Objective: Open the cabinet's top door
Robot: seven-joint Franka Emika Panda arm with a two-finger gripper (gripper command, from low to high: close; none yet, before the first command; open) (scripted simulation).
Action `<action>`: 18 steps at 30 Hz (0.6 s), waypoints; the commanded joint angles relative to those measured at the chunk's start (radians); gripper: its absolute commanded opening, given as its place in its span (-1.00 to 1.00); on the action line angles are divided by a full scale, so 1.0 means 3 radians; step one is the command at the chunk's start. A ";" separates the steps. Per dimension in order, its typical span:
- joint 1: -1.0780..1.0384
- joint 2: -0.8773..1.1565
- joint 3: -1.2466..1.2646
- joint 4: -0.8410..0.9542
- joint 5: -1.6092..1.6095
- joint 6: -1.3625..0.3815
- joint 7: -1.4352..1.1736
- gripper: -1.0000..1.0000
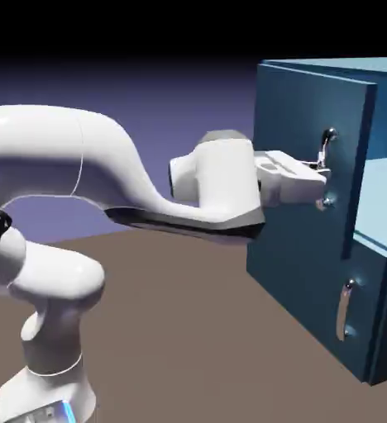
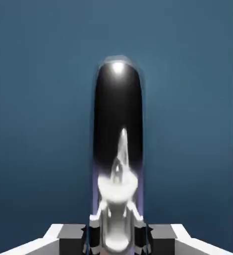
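Exterior view: shot from beside robot, arm crossing from exterior view's left toward cabinet at right. Set back far enough that base and most of cabinet are framed; cabinet cut by right edge. Front panels seen obliquely, top surface just visible. Hand view: shot from hand, aimed along gripper, panel faced nearly square-on. Very near; panel fills most of frame, dark strip at right. Shared by both: upper door, its handle, gripper fingertips.
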 commanded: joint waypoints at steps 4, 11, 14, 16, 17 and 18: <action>-0.0483 -0.0057 0.0462 -0.0303 0.0300 -0.0122 -0.0003 -1.00; -0.1169 -0.0493 0.1300 -0.0930 0.1181 -0.0461 -0.0369 -1.00; -0.1344 -0.0727 0.1631 -0.1161 0.1616 -0.0622 -0.0562 -1.00; -0.1422 -0.0878 0.1841 -0.1291 0.1905 -0.0731 -0.0686 -1.00; -0.1451 -0.0952 0.1944 -0.1350 0.2050 -0.0787 -0.0747 -1.00; -0.1473 -0.1024 0.2047 -0.1405 0.2195 -0.0844 -0.0806 -1.00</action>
